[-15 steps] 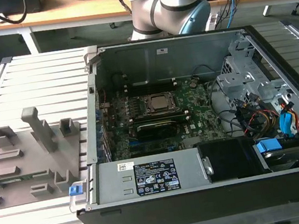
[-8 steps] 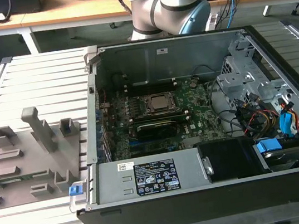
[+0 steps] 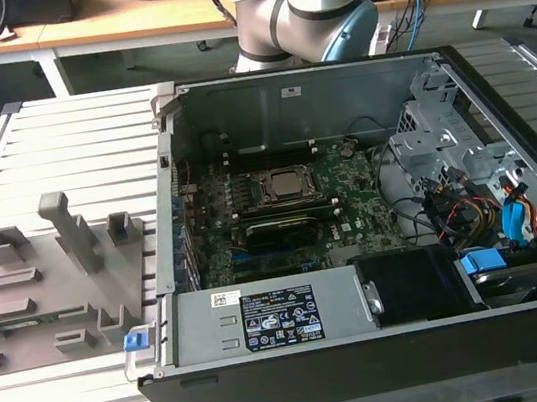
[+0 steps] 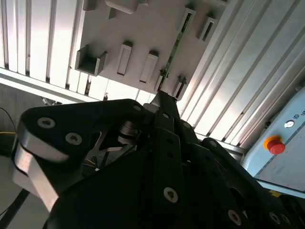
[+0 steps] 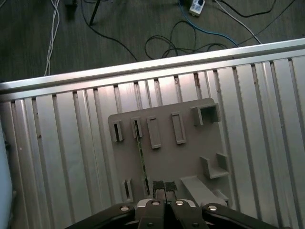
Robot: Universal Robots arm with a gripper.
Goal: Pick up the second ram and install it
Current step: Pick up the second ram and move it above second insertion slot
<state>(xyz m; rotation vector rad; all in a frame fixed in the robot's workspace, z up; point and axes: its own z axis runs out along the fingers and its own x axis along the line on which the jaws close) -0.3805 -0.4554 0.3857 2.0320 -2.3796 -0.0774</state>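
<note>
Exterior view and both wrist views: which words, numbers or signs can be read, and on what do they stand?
No text is readable.
Black label on the power supply cover: too small.
White tag beside it: too small.
White sticker on the case wall: too small.
Marks on the pale box, second wrist view: blurred, cut off.
On the second ram in its grey holder: no print visible.

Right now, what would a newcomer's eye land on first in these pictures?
The open computer case with its green motherboard dominates the exterior view; a grey fixture plate lies on the slatted table at the exterior view's left. In the first wrist view the gripper hangs over that plate, near the thin green second ram lying in a slot.
</note>
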